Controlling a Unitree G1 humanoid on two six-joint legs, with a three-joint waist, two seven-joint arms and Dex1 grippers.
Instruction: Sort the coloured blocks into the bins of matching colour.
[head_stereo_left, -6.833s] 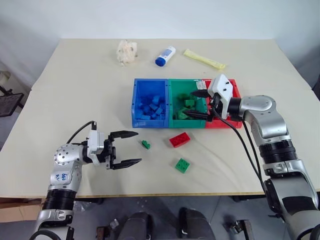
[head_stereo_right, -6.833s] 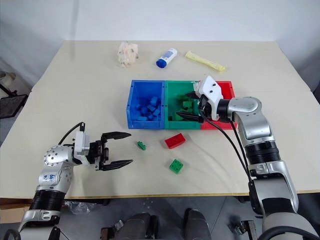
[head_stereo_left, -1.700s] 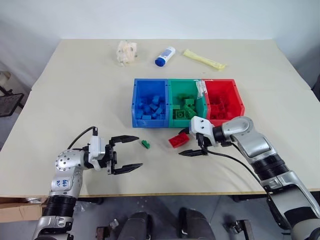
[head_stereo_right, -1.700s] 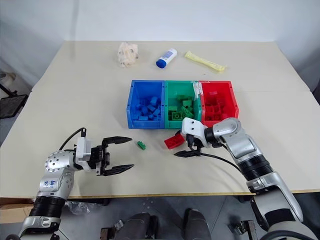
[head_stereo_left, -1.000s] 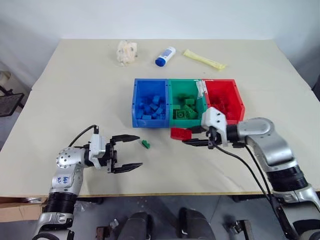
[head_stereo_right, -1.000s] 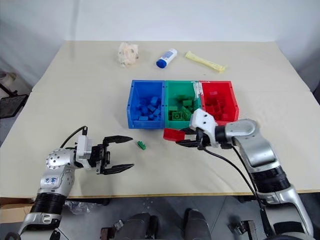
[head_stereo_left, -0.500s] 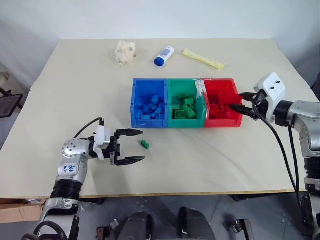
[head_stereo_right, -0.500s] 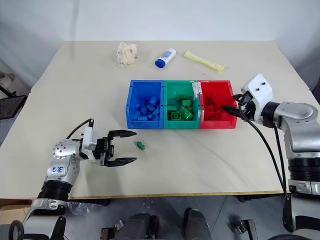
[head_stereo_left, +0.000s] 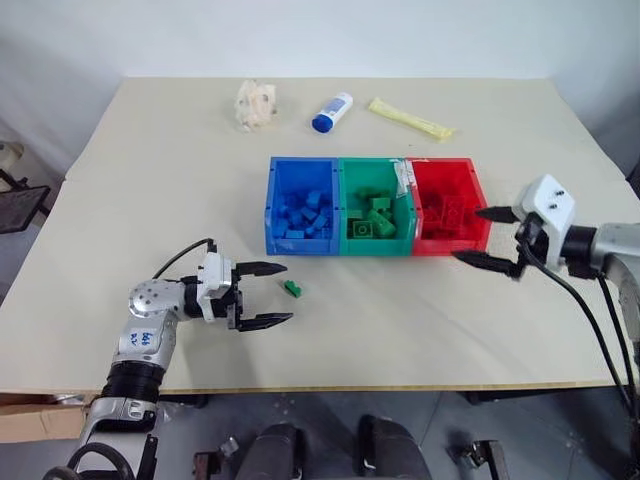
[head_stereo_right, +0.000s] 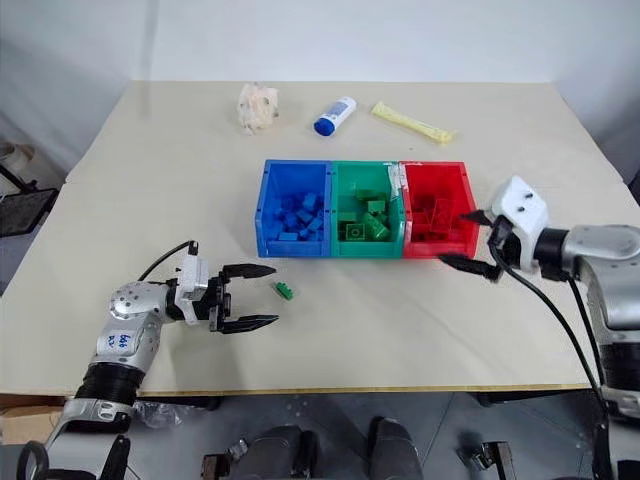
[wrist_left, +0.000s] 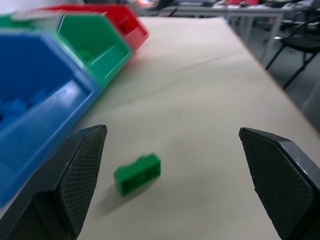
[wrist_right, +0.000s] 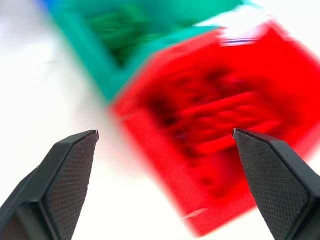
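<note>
One small green block (head_stereo_right: 284, 291) lies on the table in front of the blue bin (head_stereo_left: 300, 243). My left gripper (head_stereo_right: 268, 294) is open, level with the table, and the block sits just past its fingertips, in line with the gap; it also appears in the left wrist view (wrist_left: 137, 173). The green bin (head_stereo_left: 375, 243) and red bin (head_stereo_left: 445, 243) complete the row, each holding blocks of its own colour. My right gripper (head_stereo_left: 466, 234) is open and empty at the red bin's near right corner.
At the far side of the table lie a crumpled wrapper (head_stereo_left: 254, 103), a white-and-blue bottle (head_stereo_left: 331, 112) and a yellow packet (head_stereo_left: 408, 118). White tape (head_stereo_left: 403, 180) sits on the green-red rim. The table's front edge runs just below my left gripper.
My right gripper carried a red block from in front of the bins to the red bin, opened, and drew back to the right without it. My left gripper edged closer to the green block.
</note>
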